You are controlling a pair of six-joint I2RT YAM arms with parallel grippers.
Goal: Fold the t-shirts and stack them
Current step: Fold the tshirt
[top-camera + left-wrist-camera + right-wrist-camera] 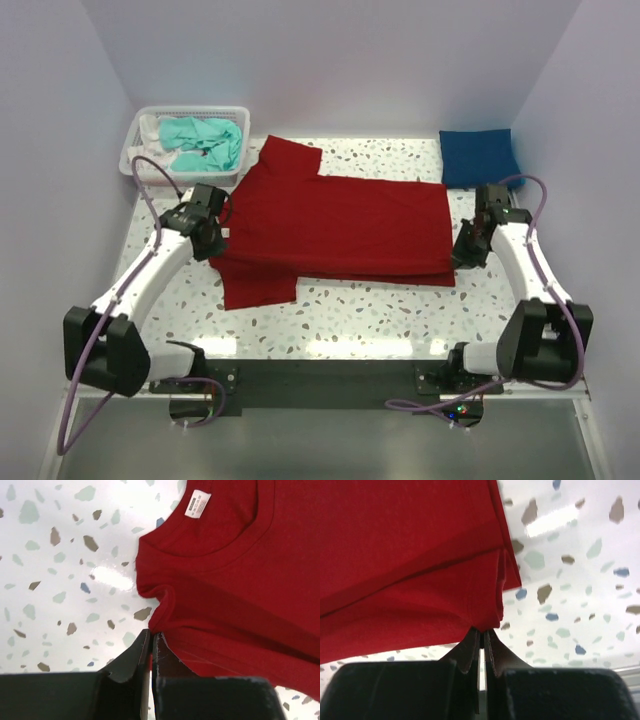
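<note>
The deep red t-shirt (340,225) lies across the middle of the table, its collar to the left and its hem to the right, with a layer doubled over along the near side. My left gripper (215,238) is shut on the shirt's edge beside the collar; the left wrist view shows the jaws (151,632) pinching a fold of red cloth (235,580) below the white neck label (197,503). My right gripper (468,252) is shut on the hem corner, its tips (483,631) biting bunched red cloth (410,555). A folded royal blue t-shirt (478,157) rests at the back right. A crumpled teal t-shirt (205,143) sits in the basket.
The white mesh basket (190,110) stands at the back left corner and also holds some pale cloth. White walls close in the table on three sides. Bare speckled tabletop (350,310) shows between the red shirt and the arm bases.
</note>
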